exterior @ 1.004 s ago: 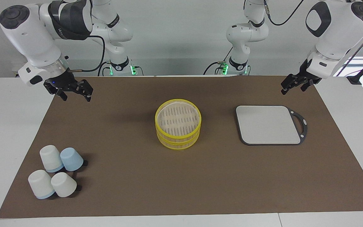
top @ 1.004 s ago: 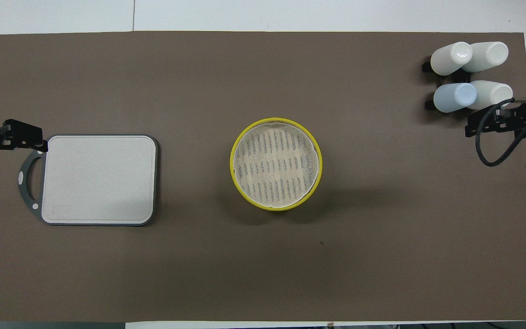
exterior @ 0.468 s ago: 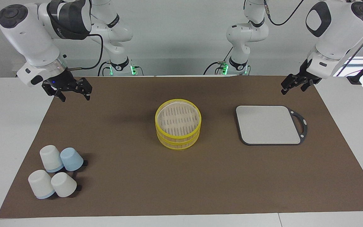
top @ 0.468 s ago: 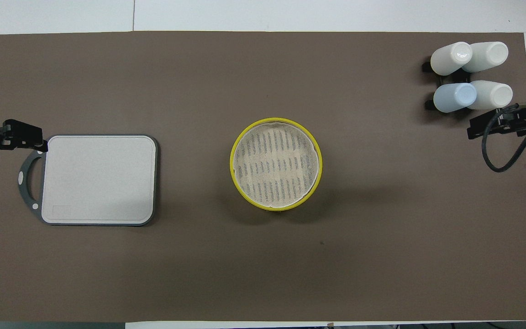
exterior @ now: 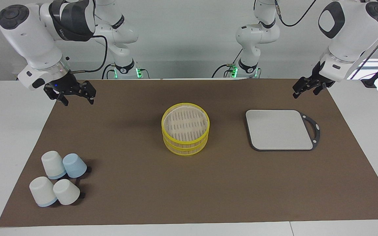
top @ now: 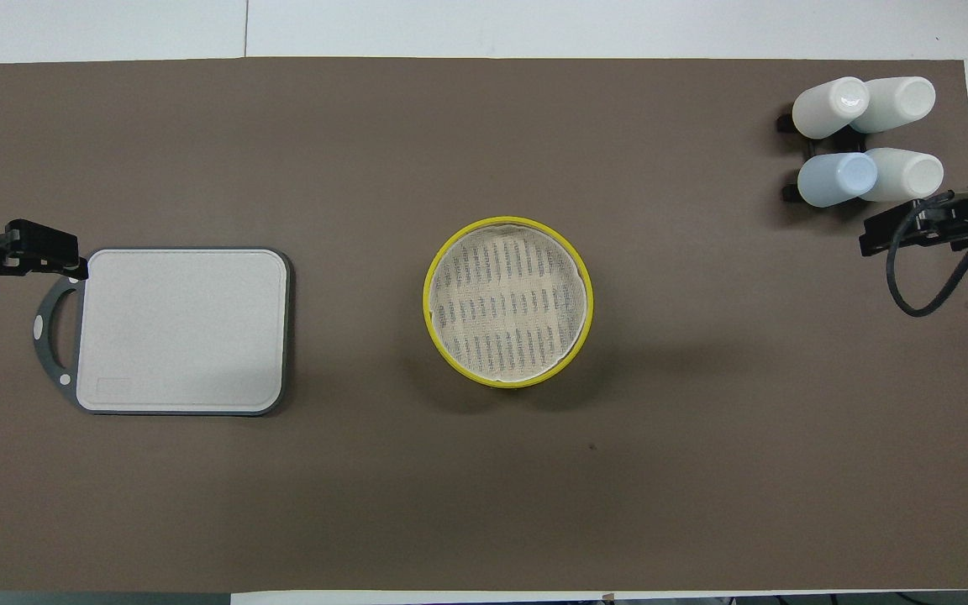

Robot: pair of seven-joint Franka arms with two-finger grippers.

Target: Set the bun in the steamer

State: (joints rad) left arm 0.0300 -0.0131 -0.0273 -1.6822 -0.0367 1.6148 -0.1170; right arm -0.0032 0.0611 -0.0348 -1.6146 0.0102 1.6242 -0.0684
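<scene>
We find no bun in either view, the steamer empty at mid-tabletop, and both the left gripper and right gripper raised at their own ends, jaws wide and holding nothing, evidently waiting.

No wording can be made out here. The right arm carries a small pale line of lettering on its dark band, too fine to read. The board has a faint stamped rectangle in one corner, with no legible characters.
</scene>
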